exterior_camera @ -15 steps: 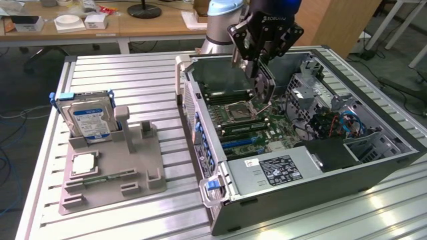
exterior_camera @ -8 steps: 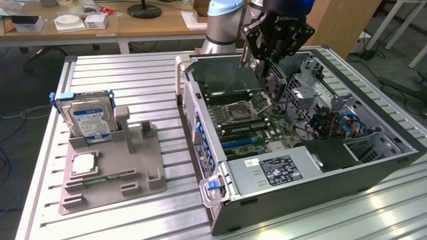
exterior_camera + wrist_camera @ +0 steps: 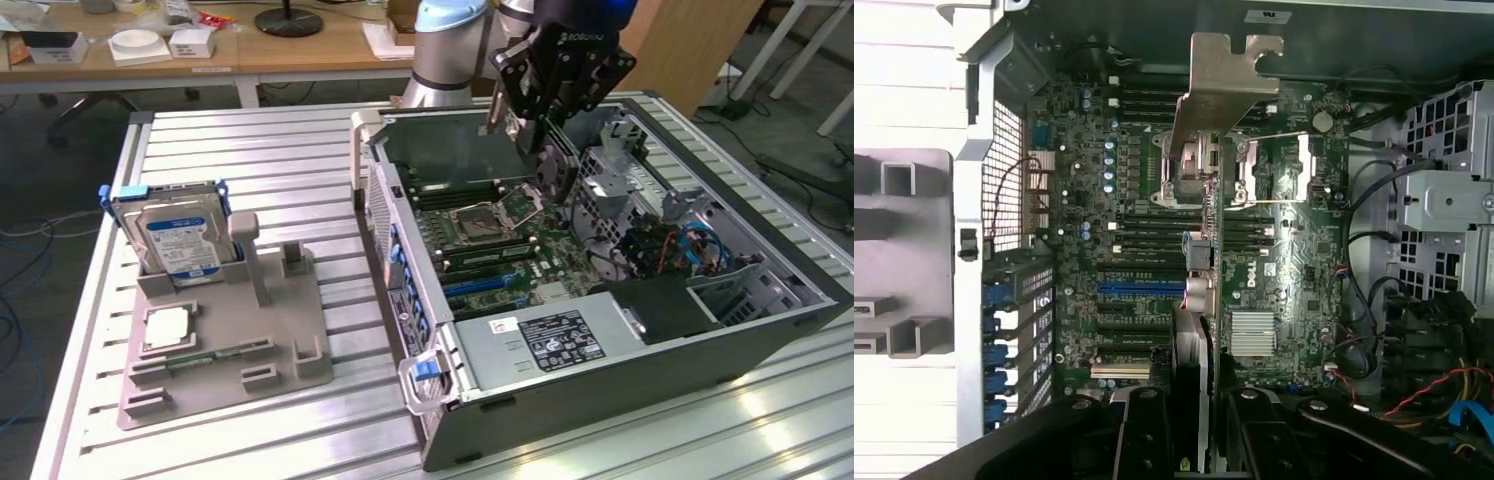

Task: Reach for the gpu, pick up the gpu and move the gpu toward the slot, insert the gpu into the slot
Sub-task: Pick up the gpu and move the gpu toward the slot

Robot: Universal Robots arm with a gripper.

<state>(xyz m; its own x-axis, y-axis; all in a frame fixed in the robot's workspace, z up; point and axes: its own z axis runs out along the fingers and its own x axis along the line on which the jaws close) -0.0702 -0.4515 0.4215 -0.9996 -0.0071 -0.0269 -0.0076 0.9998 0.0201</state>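
Note:
My gripper point(image 3: 545, 135) hangs over the open computer case point(image 3: 587, 385), shut on the gpu point(image 3: 557, 170). The card is held on edge above the motherboard, near the processor socket point(image 3: 487, 215). In the wrist view the gpu point(image 3: 1201, 300) runs away from my fingers point(image 3: 1144, 430), seen edge-on, with its silver end bracket point(image 3: 1222, 85) at the far end. The blue slot point(image 3: 1139, 287) lies on the motherboard beside and below the card; in the exterior view the blue slot point(image 3: 483, 286) is nearer the case's front than the gpu. The card is clear of the board.
A grey holder tray point(image 3: 227, 350) on the exterior view's left carries a blue-labelled hard drive point(image 3: 180, 240) and a square processor chip point(image 3: 171, 327). Inside the case are memory slots point(image 3: 1154, 225), a heatsink point(image 3: 1252, 332), a drive cage point(image 3: 627, 170) and loose cables point(image 3: 681, 245).

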